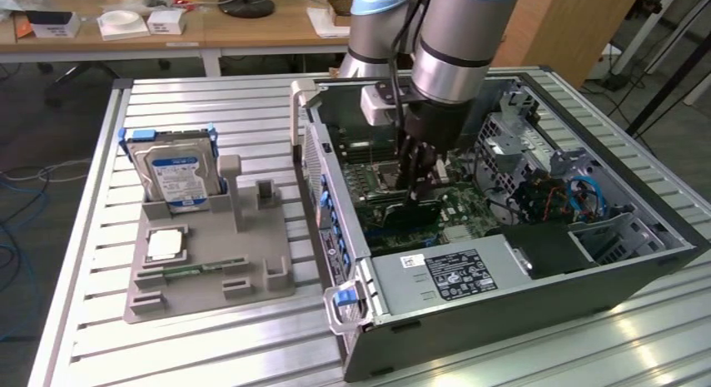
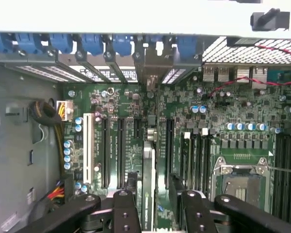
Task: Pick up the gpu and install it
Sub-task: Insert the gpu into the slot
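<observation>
Arm reaches down into open PC case (image 1: 622, 262) at centre-right of exterior view; gripper (image 1: 420, 200) low over motherboard (image 1: 467, 208). In wrist view, gpu (image 2: 148, 189) stands on edge between fingers (image 2: 123, 211), not yet clamped, its bracket end up near rear slot covers (image 2: 111, 65). Black slots either side, white slot (image 2: 87, 150) further off, CPU socket (image 2: 242, 187) lower right. PSU (image 1: 455, 275) in front. Tray (image 1: 206, 275) w/ hard drive (image 1: 178, 179) at left, well apart.

Silver-grey tubular arm (image 1: 450, 46) with a blue-capped joint and black pincer (image 1: 420, 200) (screws on its fingers (image 2: 123, 213)).
</observation>
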Robot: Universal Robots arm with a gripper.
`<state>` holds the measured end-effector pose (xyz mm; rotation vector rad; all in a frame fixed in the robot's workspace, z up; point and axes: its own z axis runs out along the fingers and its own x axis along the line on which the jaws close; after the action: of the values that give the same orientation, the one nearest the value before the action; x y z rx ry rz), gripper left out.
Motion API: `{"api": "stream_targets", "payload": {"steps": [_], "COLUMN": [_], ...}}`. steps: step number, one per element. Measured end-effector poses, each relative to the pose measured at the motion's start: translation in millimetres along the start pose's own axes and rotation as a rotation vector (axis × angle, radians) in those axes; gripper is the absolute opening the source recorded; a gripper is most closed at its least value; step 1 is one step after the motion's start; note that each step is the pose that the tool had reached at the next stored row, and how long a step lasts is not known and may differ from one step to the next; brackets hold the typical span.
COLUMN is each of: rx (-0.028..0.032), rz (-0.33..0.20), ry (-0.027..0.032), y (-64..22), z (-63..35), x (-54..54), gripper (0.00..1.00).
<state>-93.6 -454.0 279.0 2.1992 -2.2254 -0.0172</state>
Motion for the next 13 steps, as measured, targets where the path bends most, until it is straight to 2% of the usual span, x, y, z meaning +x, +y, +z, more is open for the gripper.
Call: {"api": "stream_targets", "payload": {"steps": [3,4,5,8,10,13], "rx": [-0.0001,-0.0001,-0.0001,-0.0001,-0.0002,-0.0001], "rz": [0.000,0.000,0.000,0.000,0.000,0.000], "ry": [0.0000,0.0000,0.0001,0.0001,0.0001,0.0001], "y": [0.0,0.1,0.0,0.0,0.1,0.1], "z": [-1.0,-1.3,-1.7,-2.6,-3.3,-4.2], "x": [0.0,0.0,0.0,0.0,0.0,0.0], "gripper": [0.38,0.32,0.32,0.14,0.11,0.11]}}
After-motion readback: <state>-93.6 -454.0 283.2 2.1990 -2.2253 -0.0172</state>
